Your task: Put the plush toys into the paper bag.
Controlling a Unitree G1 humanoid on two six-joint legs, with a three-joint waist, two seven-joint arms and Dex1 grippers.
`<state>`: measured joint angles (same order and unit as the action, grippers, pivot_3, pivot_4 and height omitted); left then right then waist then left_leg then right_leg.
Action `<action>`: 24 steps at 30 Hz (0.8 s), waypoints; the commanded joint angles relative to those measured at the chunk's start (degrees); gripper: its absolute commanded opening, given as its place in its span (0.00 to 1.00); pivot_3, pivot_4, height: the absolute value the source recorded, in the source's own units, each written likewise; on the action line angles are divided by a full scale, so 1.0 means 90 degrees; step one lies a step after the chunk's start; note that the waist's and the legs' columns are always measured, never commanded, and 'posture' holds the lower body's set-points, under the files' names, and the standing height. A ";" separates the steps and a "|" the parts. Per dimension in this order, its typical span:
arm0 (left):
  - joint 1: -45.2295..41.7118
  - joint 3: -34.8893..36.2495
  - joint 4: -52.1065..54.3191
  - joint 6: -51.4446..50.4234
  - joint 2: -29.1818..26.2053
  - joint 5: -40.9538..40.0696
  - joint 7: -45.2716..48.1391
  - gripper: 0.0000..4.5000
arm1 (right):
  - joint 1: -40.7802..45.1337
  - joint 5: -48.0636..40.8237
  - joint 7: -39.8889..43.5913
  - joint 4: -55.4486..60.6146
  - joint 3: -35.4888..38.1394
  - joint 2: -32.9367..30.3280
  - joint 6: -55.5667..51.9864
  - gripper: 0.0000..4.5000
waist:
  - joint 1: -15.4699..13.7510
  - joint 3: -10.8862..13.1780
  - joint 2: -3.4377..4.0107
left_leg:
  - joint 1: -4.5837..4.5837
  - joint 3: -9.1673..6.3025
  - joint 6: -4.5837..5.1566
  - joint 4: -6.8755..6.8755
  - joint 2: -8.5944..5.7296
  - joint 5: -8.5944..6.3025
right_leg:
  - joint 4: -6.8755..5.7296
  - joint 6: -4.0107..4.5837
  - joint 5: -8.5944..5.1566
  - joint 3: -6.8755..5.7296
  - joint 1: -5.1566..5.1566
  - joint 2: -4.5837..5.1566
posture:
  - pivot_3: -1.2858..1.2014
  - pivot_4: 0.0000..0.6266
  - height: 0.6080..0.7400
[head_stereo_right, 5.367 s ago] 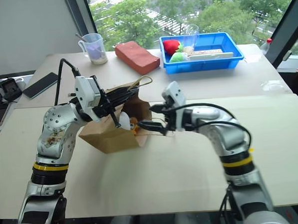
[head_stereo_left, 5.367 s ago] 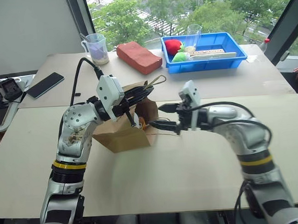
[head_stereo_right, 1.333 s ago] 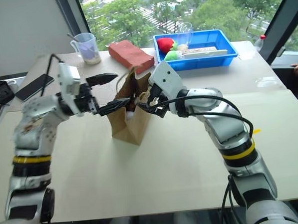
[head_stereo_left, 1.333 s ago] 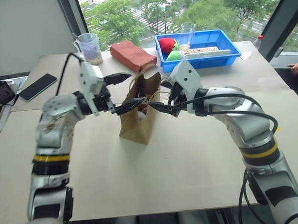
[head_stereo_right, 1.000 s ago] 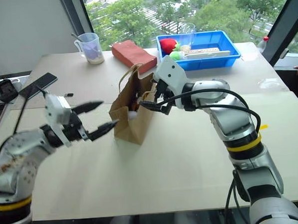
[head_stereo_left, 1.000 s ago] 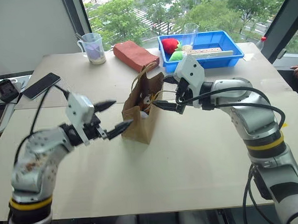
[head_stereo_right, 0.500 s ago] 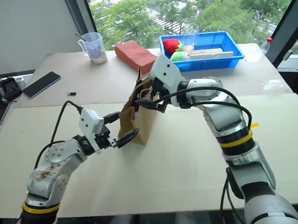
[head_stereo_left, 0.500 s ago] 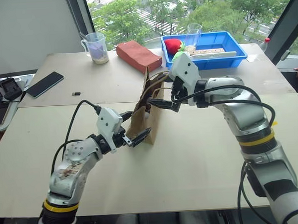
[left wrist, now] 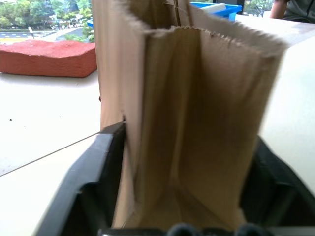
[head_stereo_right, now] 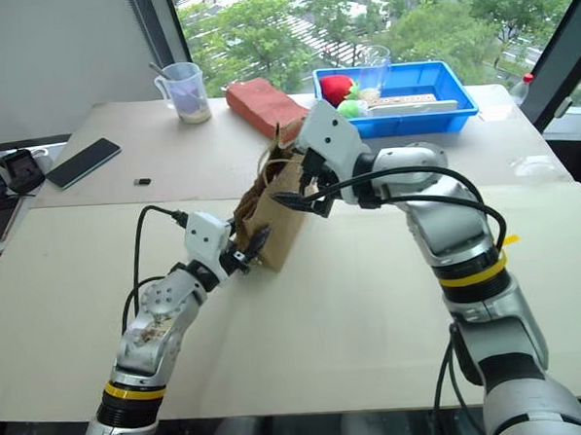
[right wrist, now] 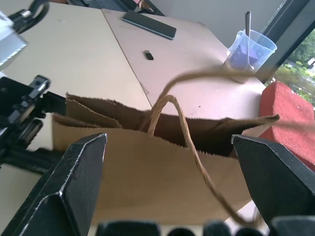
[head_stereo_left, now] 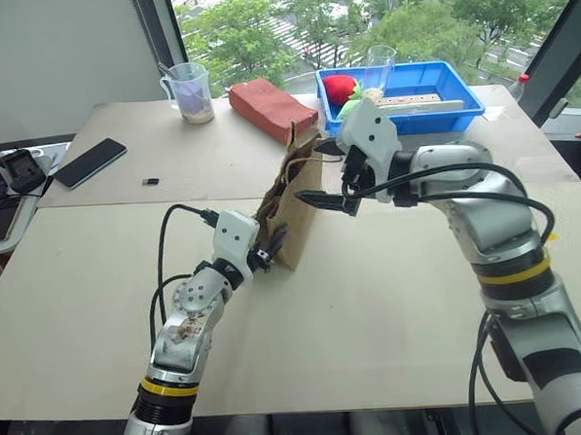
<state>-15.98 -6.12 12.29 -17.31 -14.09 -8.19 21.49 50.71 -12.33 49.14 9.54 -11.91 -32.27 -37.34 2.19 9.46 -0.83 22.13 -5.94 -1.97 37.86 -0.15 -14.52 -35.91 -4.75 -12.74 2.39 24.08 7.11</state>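
Standing upright near the table's (head_stereo_left: 392,300) middle, the paper bag (head_stereo_left: 295,212) has its narrow end between the left gripper's (head_stereo_left: 270,248) fingers, still closing around the paper. We note the right gripper (head_stereo_left: 329,176) spread wide at the bag's rim, a cord handle (right wrist: 172,128) looping between its fingers.

Paper bag (head_stereo_left: 295,203) upright mid-table; block (head_stereo_left: 271,108), bin (head_stereo_left: 413,96) behind; phone (head_stereo_left: 90,162) far left.

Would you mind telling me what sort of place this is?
Probably an upper-floor office or lab: tall windows look down on treetops, and a black smartphone lies on the pale wooden table across from a blue plastic tray.
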 commanded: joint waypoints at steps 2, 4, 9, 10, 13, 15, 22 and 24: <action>-0.0257 0.0133 -0.0142 0.0284 -0.0044 -0.0009 0.0108 0.03 | 0.0034 -0.0146 0.0076 0.0434 0.0249 -0.0185 -0.0144 1.00 | 0.0007 0.0000 0.0000 | -0.0001 0.0000 0.0000 0.0000 0.0000 0.0000 | 0.0000 0.0000 0.0000 0.0000 0.0000 0.0000 | 0.52 0.24 1.00; -0.0346 0.0163 -0.0279 0.0343 -0.0097 -0.0027 0.0203 0.01 | 0.0039 -0.0207 0.0088 0.0548 0.0354 -0.0284 -0.0228 1.00 | 0.0009 0.0000 0.0000 | 0.0000 0.0000 0.0000 0.0000 0.0000 0.0000 | -0.0001 0.0000 0.0000 0.0000 0.0000 0.0000 | 0.52 0.24 1.00; -0.0545 0.0500 -0.0441 0.0373 -0.0460 -0.0426 0.0789 0.01 | 0.0133 -0.1510 0.0321 0.1276 0.1553 -0.0693 -0.1384 1.00 | -0.0028 0.0000 0.0000 | 0.0009 -0.0001 0.0001 0.0000 0.0000 0.0000 | -0.0001 0.0000 0.0000 -0.0002 0.0002 0.0000 | 0.52 0.24 1.00; -0.0580 0.0580 -0.0457 0.0363 -0.0545 -0.0576 0.0979 0.01 | 0.0167 -0.1788 0.0366 0.1378 0.1753 -0.0788 -0.1627 1.00 | -0.0028 0.0000 0.0000 | 0.0011 -0.0002 0.0001 0.0000 0.0000 -0.0001 | -0.0007 0.0000 0.0000 -0.0002 0.0003 0.0000 | 0.52 0.24 1.00; -0.0846 0.0846 -0.0450 0.0035 -0.1174 -0.1769 0.2688 0.01 | 0.0448 -0.2790 0.0914 0.1309 0.2395 -0.1586 -0.2558 1.00 | -0.0037 0.0001 0.0000 | 0.0013 -0.0001 0.0004 -0.0001 0.0000 -0.0003 | -0.0004 0.0000 0.0000 -0.0003 -0.0001 0.0000 | 0.52 0.24 1.00; -0.1088 0.0837 -0.0585 -0.0204 -0.1720 -0.2342 0.3933 0.01 | 0.0792 -0.3078 0.1133 0.0839 0.2570 -0.2017 -0.2805 1.00 | -0.0036 0.0002 0.0002 | 0.0017 0.0000 0.0005 -0.0001 0.0000 -0.0003 | -0.0001 0.0000 0.0000 -0.0003 0.0003 0.0000 | 0.52 0.24 1.00; -0.2366 0.0112 -0.2648 0.0522 -0.2260 -0.2121 0.6704 0.01 | 0.1180 -0.3153 0.1912 -0.0230 0.2168 -0.2693 -0.2551 1.00 | 0.0002 0.0001 0.0001 | -0.0004 0.0020 0.0008 -0.0001 0.0003 -0.0004 | 0.0021 0.0000 -0.0004 -0.0001 -0.0018 0.0000 | 0.52 0.24 1.00; -0.2729 -0.0072 -0.3562 0.1149 -0.2001 -0.1787 0.7001 0.01 | 0.1019 -0.3077 0.1956 -0.0172 0.2051 -0.2651 -0.2390 1.00 | 0.0012 0.0001 0.0001 | -0.0001 0.0021 0.0007 0.0001 0.0003 -0.0004 | 0.0015 0.0000 -0.0003 0.0001 -0.0011 0.0000 | 0.52 0.24 1.00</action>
<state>-38.73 -6.06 -15.59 -11.42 -32.88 -26.20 81.84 59.71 -39.58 66.04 7.21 6.22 -55.73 -61.17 2.30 9.48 -0.82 22.14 -5.75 -1.91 37.87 -0.12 -14.56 -35.80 -4.75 -12.77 2.40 24.04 7.12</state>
